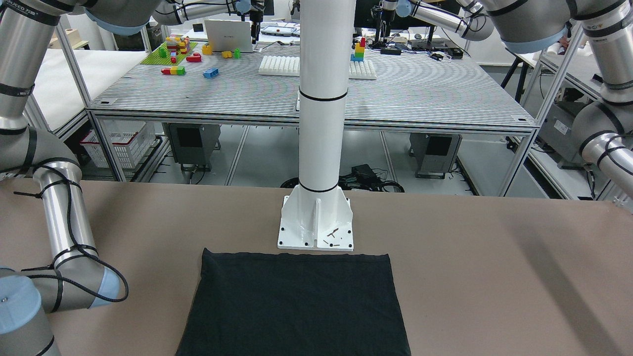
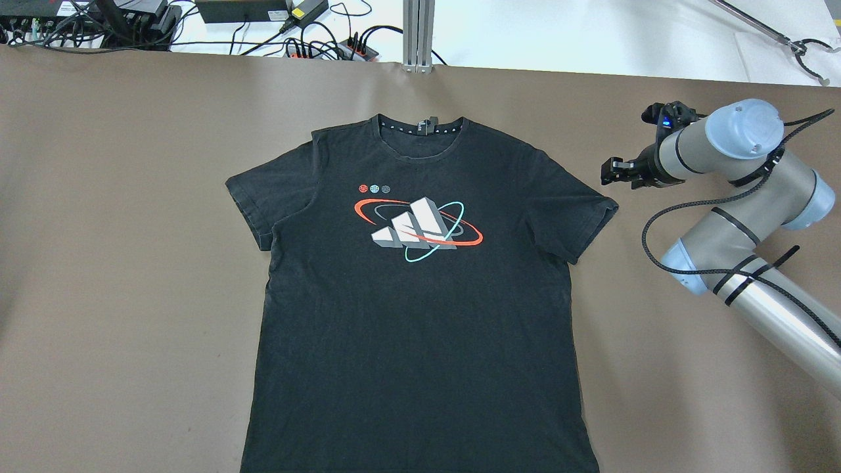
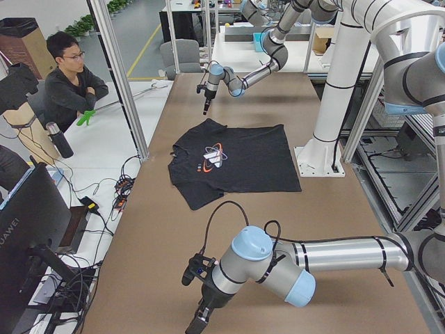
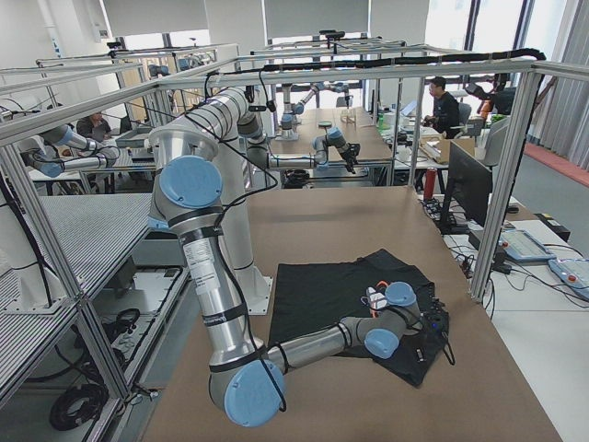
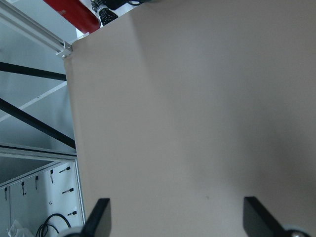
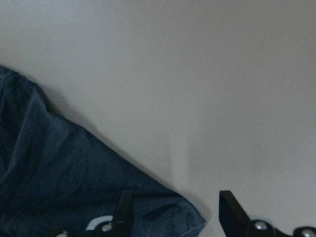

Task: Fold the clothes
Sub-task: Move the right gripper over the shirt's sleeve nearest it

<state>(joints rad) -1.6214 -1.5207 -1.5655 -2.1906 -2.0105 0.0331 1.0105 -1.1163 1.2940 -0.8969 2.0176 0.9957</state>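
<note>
The clothes are one black T-shirt (image 2: 420, 315) with a red, white and teal logo, lying flat and face up on the brown table (image 2: 118, 263). Its hem end (image 1: 296, 306) lies by the white post's base plate (image 1: 315, 232). My right gripper (image 2: 608, 172) is open, just off the shirt's sleeve on the overhead view's right. In the right wrist view the gripper (image 6: 173, 212) hovers over that sleeve's corner (image 6: 74, 173) and holds nothing. My left gripper (image 5: 177, 217) is open and empty over bare table near the table's end (image 3: 198, 316), far from the shirt.
Cables and power strips (image 2: 315, 43) lie past the table's far edge, beside an aluminium frame post (image 2: 418, 33). A seated person (image 3: 69, 80) is off the table's far side. The left arm's elbow (image 3: 268, 268) is held high above the table.
</note>
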